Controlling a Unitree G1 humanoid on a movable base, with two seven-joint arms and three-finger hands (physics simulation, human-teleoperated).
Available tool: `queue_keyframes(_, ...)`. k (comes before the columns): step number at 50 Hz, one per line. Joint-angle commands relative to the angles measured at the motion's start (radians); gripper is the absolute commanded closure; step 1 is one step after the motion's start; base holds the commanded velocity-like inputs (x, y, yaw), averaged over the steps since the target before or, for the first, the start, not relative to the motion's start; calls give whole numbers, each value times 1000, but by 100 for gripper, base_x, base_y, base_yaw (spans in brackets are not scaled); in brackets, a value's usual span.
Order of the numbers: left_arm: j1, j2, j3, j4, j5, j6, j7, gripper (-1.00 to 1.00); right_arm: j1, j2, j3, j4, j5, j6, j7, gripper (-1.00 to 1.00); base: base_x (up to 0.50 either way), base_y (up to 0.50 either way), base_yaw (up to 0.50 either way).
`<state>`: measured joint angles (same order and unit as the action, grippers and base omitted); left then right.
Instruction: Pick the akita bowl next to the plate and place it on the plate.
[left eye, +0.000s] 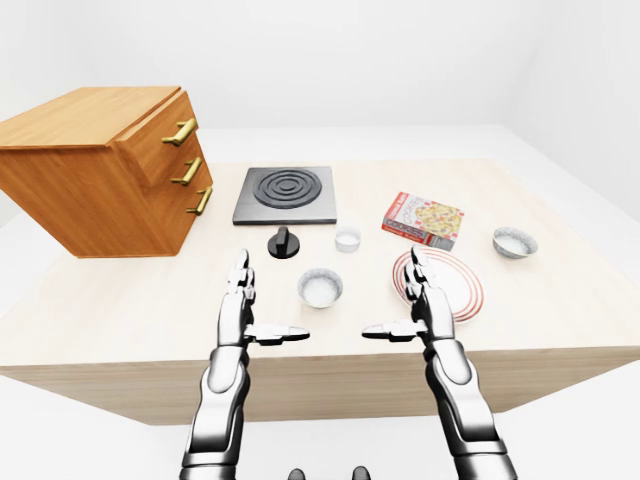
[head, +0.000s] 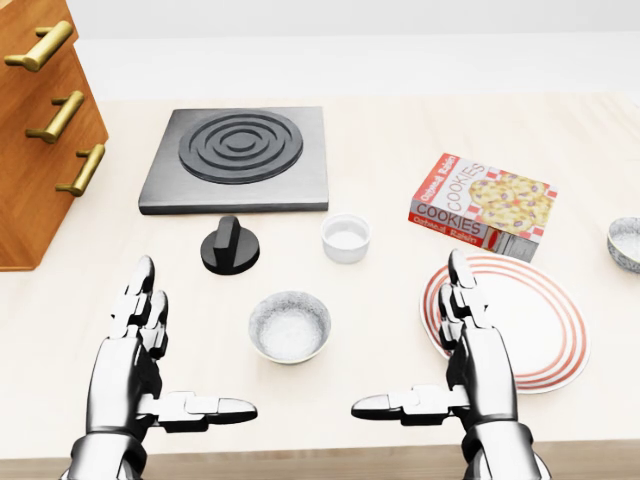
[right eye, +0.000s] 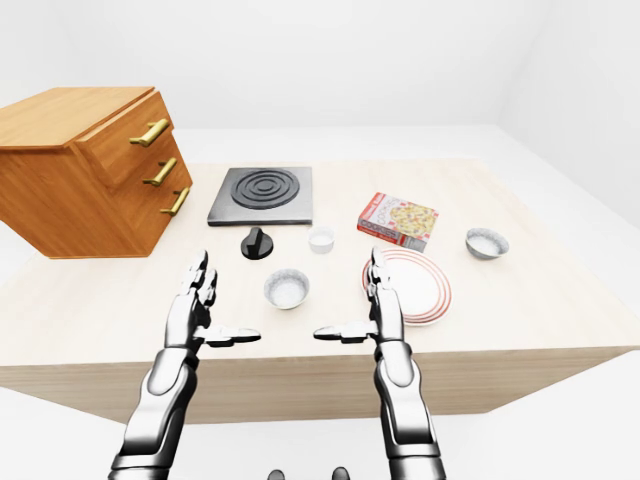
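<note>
Grey speckled bowl (head: 289, 326) w/ pale inside, upright betw. left robot hand (head: 127, 372) & right robot hand (head: 484, 368), both fingers apart.

**Three head cameras over one table**

Head view: closest of the three, tilted steeply down onto the table (head: 400, 140). Cuts the wooden cabinet (head: 25, 200) off at the left edge and fills nearly the whole frame with tabletop.

Left-eye and right-eye views: set further back, on the same heading, at a shallower tilt. Take in the whole tabletop with its near edge, most of the cabinet, and the white floor (left eye: 600, 440) and wall (left eye: 350, 60) around it. Nearly one picture across the pair, with everything a little further left in the right-eye view.

Shared by all three: the black stove plate (head: 240, 155), the cookie box (head: 485, 207), the striped plate (head: 540, 330), and the left hand (head: 125, 375) and right hand (head: 485, 375) reaching up from the bottom edge.
</note>
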<state>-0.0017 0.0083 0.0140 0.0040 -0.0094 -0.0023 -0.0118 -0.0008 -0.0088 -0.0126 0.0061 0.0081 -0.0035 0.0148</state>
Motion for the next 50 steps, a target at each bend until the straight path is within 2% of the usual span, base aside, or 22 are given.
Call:
queue_keyframes(1,-2,10,22,4,-10,-4,-19,-100,-4,-13,-20,28,3,-20,29,-100,0,0,0)
queue_keyframes(3,-1,10,20,8,-3,-12,-18,-100,-1,-13,-20,19,-1,-22,30,-100,0,0,0)
queue_keyframes(4,3,8,18,-11,-4,5,-19,-100,2,-13,-23,24,8,-41,40,-100,0,0,0)
queue_keyframes(6,4,7,16,-2,-2,-1,-20,-100,7,-12,-23,13,15,-40,49,-100,0,0,0)
queue_keyframes(8,4,6,18,-8,-9,10,-21,-100,7,-11,-23,15,16,-44,50,-100,0,0,0)
queue_keyframes(10,-2,7,21,10,-11,1,-20,-100,7,-11,-23,13,17,-45,52,-100,0,0,0)
queue_keyframes(12,2,6,19,0,-11,10,-19,-100,8,-11,-23,13,16,-45,51,-100,0,0,0)
queue_keyframes(14,-1,8,18,18,-4,-5,-17,-100,8,-10,-23,8,17,-40,52,-100,0,0,0)
queue_keyframes(17,0,8,18,12,-2,2,-14,-100,10,-9,-25,11,24,-47,54,-100,0,0,0)
queue_keyframes(18,0,8,18,12,-2,2,-14,-100,11,-9,-25,2,28,-38,54,-100,0,0,0)
queue_keyframes(22,2,7,17,-2,1,12,-12,-100,11,-8,-27,-2,39,-40,57,-100,0,0,0)
queue_keyframes(24,-3,9,18,20,7,-1,-9,-100,12,-7,-28,-19,47,-27,57,-100,-1,-23,0)
queue_keyframes(27,-4,9,20,19,7,0,-9,-100,16,-7,-28,-34,54,-19,57,-100,-3,-28,0)
queue_keyframes(29,0,9,18,13,9,4,-8,-100,15,-7,-28,-29,54,-25,57,-100,-3,-28,0)
queue_keyframes(30,-3,10,21,32,8,-12,-10,-100,14,-8,-29,-17,55,-35,59,-100,-3,-28,0)
queue_keyframes(32,-3,10,19,25,13,-5,-7,-100,13,-8,-28,-15,55,-37,59,-100,-3,-28,0)
queue_keyframes(39,-5,11,21,33,17,-6,-6,-100,19,-7,-25,-37,56,-24,56,-100,-4,-30,0)
queue_keyframes(40,0,10,18,10,19,12,-5,-100,16,-7,-26,-24,55,-34,57,-100,-7,-36,0)
queue_keyframes(42,-3,10,20,23,18,4,-5,-100,13,-7,-28,-20,58,-35,58,-100,-6,-36,0)
queue_keyframes(43,-6,11,21,34,17,-4,-6,-100,16,-7,-27,-34,58,-23,57,-100,-6,-36,0)
queue_keyframes(49,-9,11,23,42,17,-8,-4,-100,14,-6,-31,-26,73,-25,60,-100,-7,-35,0)
queue_keyframes(50,-6,10,21,35,17,-4,-4,-100,16,-6,-29,-35,72,-17,59,-100,-6,-34,0)
